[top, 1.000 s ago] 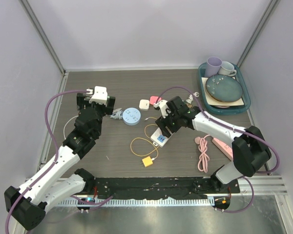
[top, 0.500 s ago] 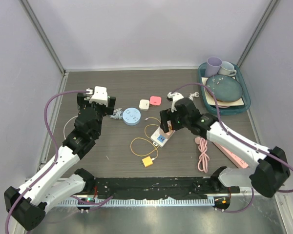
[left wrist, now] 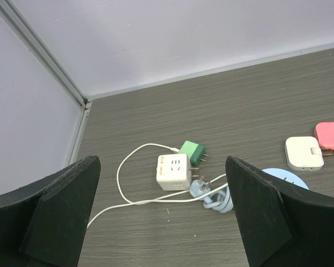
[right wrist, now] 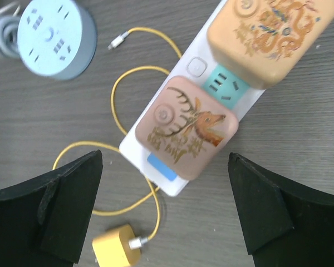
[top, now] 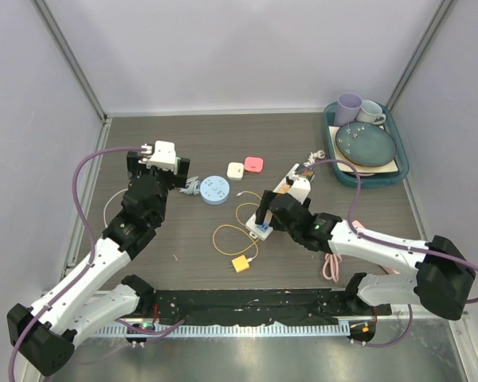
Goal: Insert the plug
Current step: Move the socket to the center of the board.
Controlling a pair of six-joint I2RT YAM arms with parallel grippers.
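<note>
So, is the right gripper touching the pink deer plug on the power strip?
Apart. The right wrist view shows the right gripper open, its fingers either side of the pink deer plug, bare table between each and it.

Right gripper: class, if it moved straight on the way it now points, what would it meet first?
Probably the pink square plug with a deer print, seated in the white power strip; the open right gripper frames it, though depth is unclear.
</note>
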